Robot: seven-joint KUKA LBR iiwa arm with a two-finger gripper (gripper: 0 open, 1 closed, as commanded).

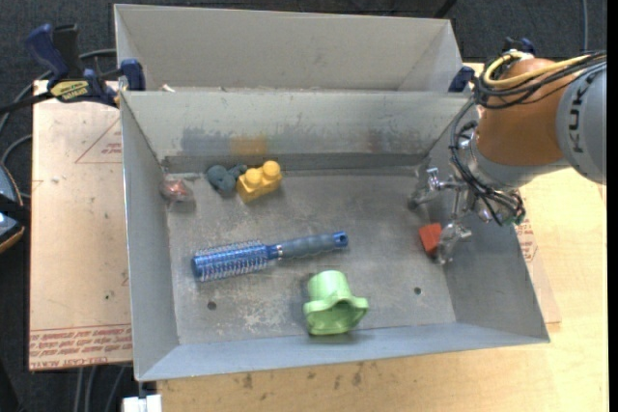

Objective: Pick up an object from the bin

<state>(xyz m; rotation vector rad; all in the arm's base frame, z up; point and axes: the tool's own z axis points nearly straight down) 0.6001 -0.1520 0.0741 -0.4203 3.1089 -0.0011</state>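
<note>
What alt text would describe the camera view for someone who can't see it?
A robot arm's claw hangs low at the right side of a grey metal bin, beside a small red object. A blue hairbrush, green plastic piece and yellow toy lie further left.

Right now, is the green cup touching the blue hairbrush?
No, a strip of bare floor shows between the green cup and the blue hairbrush.
</note>
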